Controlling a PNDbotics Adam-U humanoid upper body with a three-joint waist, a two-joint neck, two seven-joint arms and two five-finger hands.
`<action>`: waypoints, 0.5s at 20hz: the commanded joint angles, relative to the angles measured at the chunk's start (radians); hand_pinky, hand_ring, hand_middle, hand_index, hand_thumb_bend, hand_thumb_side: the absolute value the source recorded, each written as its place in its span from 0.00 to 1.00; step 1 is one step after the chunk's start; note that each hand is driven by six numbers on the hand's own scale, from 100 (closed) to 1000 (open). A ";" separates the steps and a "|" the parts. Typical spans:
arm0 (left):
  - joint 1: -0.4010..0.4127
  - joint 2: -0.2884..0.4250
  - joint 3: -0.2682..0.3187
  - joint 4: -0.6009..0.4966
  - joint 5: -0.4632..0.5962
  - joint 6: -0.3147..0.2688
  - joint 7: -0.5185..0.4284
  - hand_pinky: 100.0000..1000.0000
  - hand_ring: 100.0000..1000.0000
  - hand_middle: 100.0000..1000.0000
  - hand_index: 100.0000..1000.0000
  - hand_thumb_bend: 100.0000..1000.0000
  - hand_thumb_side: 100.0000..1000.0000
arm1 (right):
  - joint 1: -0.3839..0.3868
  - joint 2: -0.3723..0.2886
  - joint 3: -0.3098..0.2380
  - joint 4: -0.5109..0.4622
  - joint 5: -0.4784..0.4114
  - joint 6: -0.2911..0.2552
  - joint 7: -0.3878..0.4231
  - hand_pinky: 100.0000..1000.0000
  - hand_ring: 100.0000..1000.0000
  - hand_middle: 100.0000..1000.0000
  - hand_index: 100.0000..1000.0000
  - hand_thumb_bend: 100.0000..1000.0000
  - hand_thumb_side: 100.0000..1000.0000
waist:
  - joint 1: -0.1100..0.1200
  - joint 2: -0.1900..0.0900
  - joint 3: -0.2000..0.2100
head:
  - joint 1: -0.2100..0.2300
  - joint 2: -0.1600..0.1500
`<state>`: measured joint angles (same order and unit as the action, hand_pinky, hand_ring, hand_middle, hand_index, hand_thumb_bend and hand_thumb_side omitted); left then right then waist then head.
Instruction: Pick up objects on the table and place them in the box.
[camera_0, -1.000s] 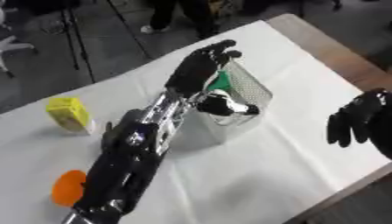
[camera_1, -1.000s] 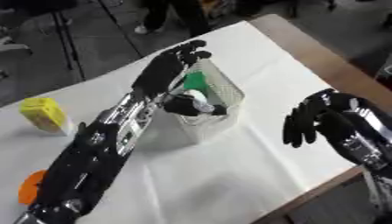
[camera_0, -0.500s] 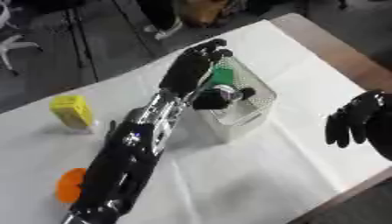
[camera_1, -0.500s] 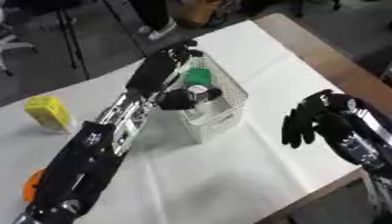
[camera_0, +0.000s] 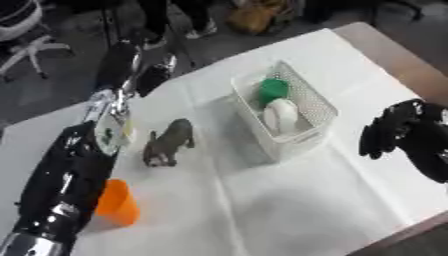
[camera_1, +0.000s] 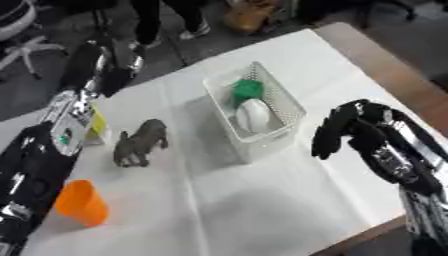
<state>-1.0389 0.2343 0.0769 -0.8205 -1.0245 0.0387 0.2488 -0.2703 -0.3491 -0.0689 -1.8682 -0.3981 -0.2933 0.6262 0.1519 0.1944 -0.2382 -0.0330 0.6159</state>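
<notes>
Your left robot hand (camera_0: 122, 62) sits in the upper left of the frame, past the counter's far edge, and it is too dark and blurred against the floor for you to tell whether its fingers are straight or curled. Your left arm also covers most of a yellow box-shaped item (camera_1: 98, 127) beside it, so only a narrow strip of yellow shows, and you cannot make out what it is. Your right robot hand (camera_1: 343, 131) hangs at the right of the frame, above the counter and just right of the box, its black fingers curled downward and holding nothing; its forearm is cut off by the lower right corner. The white mesh plastic box (camera_0: 308, 99) stands upright in the upper middle of the white-covered counter (camera_0: 289, 200). Inside it you can see a green object (camera_0: 273, 90) at the far end and a white rounded object (camera_0: 281, 116) just in front of it, touching or nearly so; their exact shapes are unclear. Left of the box, apart from it, a grey four-legged animal figure (camera_0: 168, 143) lies on the cloth. An orange plastic cup (camera_1: 82, 202) stands in the lower left, close beside your left arm.
</notes>
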 joint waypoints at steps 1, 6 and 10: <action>0.001 0.101 0.026 -0.017 0.057 0.055 -0.003 0.66 0.78 0.84 0.85 0.39 1.00 | 0.001 -0.022 -0.015 -0.006 0.012 -0.006 -0.014 0.41 0.37 0.34 0.63 0.09 0.62 | -0.029 -0.033 0.016 | -0.011 0.009; 0.043 0.169 0.022 -0.054 0.143 0.142 -0.006 0.65 0.78 0.83 0.85 0.40 1.00 | 0.019 -0.022 -0.020 -0.001 0.018 -0.011 -0.023 0.41 0.37 0.34 0.63 0.09 0.62 | -0.044 -0.046 0.070 | -0.019 0.022; 0.083 0.211 0.011 -0.014 0.210 0.208 -0.038 0.65 0.77 0.83 0.85 0.39 1.00 | 0.037 -0.022 -0.021 0.006 0.020 -0.012 -0.024 0.41 0.37 0.34 0.63 0.09 0.62 | -0.053 -0.064 0.117 | -0.022 0.040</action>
<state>-0.9412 0.3959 0.0880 -0.8315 -0.8356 0.2270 0.2178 -0.2261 -0.3495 -0.0805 -1.8564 -0.3845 -0.3052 0.6064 0.1196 0.1606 -0.1155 -0.0532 0.6457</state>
